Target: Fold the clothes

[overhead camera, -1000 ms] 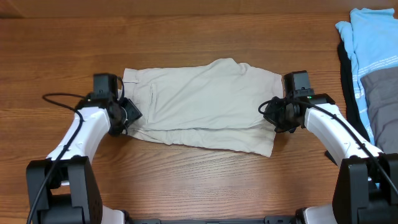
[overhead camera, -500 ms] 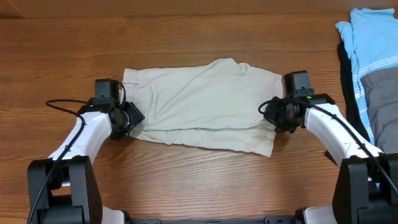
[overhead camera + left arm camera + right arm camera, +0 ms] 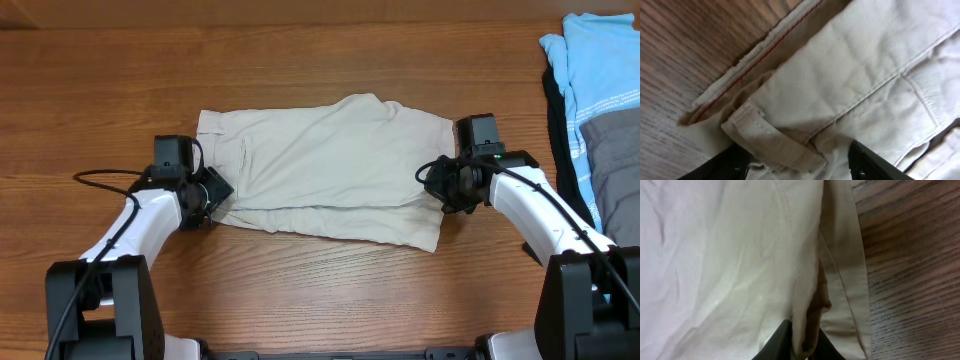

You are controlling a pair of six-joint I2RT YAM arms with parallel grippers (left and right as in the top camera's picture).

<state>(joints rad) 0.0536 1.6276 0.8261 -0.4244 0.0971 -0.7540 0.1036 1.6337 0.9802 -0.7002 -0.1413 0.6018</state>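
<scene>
The beige shorts (image 3: 330,165) lie flat on the wooden table, folded lengthwise, with the waistband to the left. My left gripper (image 3: 207,190) is at the waistband's near corner. In the left wrist view its gripper (image 3: 800,167) stands open, the two dark fingers (image 3: 735,164) wide apart on either side of a belt loop (image 3: 775,145), not pinching it. My right gripper (image 3: 440,186) is at the leg hem on the right. In the right wrist view this gripper (image 3: 802,345) is shut on an upright fold of the shorts (image 3: 740,270).
A pile of light blue, grey and black garments (image 3: 600,100) lies at the table's right edge. A black cable (image 3: 100,178) loops out to the left of my left arm. Bare wood (image 3: 320,60) surrounds the shorts.
My left gripper has slid a little toward the near side along the waistband edge and its jaws have widened. The right gripper and the shorts have not moved.
</scene>
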